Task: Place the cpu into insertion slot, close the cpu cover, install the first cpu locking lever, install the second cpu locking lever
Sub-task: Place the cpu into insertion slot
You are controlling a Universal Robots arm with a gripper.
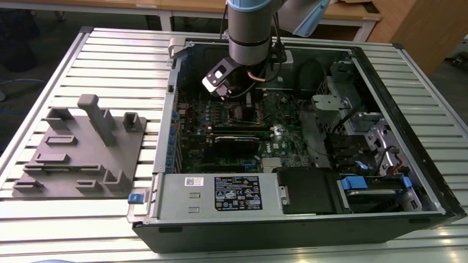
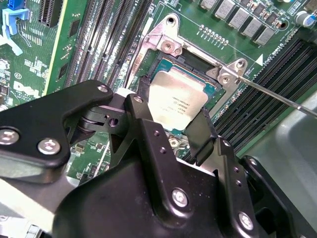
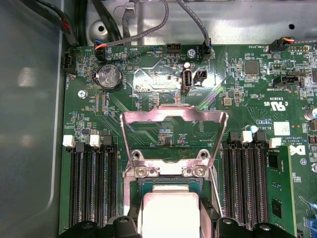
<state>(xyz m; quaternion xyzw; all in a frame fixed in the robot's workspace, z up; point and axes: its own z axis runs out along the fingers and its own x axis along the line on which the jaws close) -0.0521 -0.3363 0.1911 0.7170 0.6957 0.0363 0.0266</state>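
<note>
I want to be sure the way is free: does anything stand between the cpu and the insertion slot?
Nothing visible does. The gripper holds the cpu right at the insertion slot, and the cpu cover stands swung open, off the slot.

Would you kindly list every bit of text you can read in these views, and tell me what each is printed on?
None can be quoted as it reads.
cpu: several lines of dark print on its metal top, too small to read.
motherboard: white lettering beside many components, too small to read reliably.
power supply label: blocks of print and symbols, too small to read.
</note>
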